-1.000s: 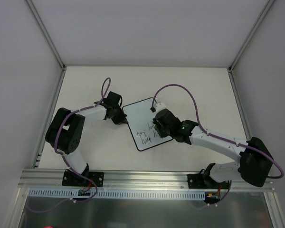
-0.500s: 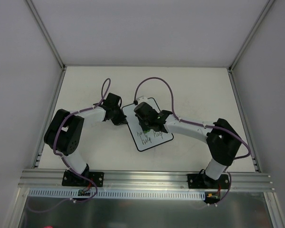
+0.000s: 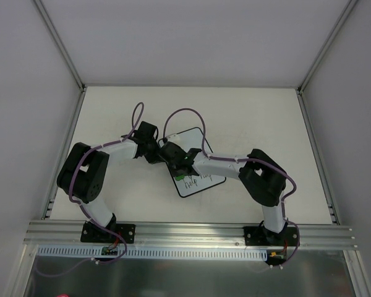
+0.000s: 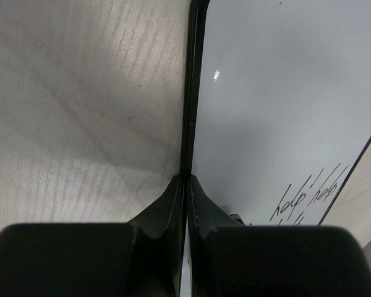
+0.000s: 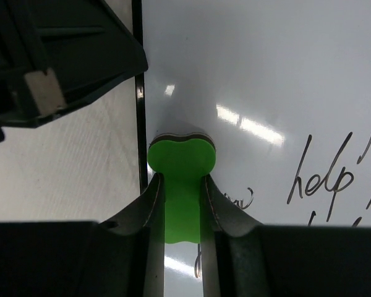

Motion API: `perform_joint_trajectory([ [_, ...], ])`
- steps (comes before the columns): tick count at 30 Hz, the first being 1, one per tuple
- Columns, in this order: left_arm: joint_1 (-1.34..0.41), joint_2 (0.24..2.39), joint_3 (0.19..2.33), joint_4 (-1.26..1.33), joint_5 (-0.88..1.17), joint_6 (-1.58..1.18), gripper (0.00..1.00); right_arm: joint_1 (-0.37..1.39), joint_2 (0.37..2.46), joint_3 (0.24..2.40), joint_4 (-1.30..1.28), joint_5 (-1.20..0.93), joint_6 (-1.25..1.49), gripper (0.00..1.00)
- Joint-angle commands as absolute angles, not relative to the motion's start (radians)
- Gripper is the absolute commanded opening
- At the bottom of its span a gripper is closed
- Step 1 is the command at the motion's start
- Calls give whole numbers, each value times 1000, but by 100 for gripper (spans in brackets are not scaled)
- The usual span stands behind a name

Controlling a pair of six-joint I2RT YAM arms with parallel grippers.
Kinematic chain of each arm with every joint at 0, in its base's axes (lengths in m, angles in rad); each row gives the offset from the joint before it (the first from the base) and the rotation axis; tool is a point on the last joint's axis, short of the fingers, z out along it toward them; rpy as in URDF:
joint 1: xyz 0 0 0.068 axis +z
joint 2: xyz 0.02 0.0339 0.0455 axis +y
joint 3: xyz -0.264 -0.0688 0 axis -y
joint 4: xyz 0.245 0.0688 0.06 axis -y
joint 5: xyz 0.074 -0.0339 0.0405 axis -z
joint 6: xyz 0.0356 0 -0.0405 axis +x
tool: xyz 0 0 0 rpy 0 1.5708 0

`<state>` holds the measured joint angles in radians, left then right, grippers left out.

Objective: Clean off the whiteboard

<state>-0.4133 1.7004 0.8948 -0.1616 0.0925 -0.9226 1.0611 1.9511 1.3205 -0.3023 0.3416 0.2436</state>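
The whiteboard (image 3: pixel 195 140) lies tilted on the table, with black handwriting (image 3: pixel 198 180) along its near part. My left gripper (image 3: pixel 158 154) is shut on the board's left black edge (image 4: pixel 187 124); the white face (image 4: pixel 284 105) and the writing (image 4: pixel 306 198) show to its right. My right gripper (image 3: pixel 180 167) is shut on the green bone-shaped eraser (image 5: pixel 182 162), which is pressed flat on the board (image 5: pixel 266 68) right by its left border. The word "help" (image 5: pixel 321 176) stands to the eraser's right. The left gripper (image 5: pixel 55 55) shows close by at the upper left.
The cream table (image 3: pixel 253 117) is walled by grey panels at the back and sides. An aluminium rail (image 3: pixel 191 232) runs along the near edge by the arm bases. The two wrists are almost touching over the board's left edge.
My right gripper has swept leftward across the board with the eraser, from its right part to its left border. The left gripper and the board have stayed put.
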Motion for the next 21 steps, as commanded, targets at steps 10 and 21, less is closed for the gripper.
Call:
perform_joint_trajectory([
  [10,-420,1743,825,-318,-32,-853,0,1043,1968,1283,-310,457,348,0],
  [21,-417,1741,807,-318,-40,-839,0,924,1876,1189,-319,437,334,0],
])
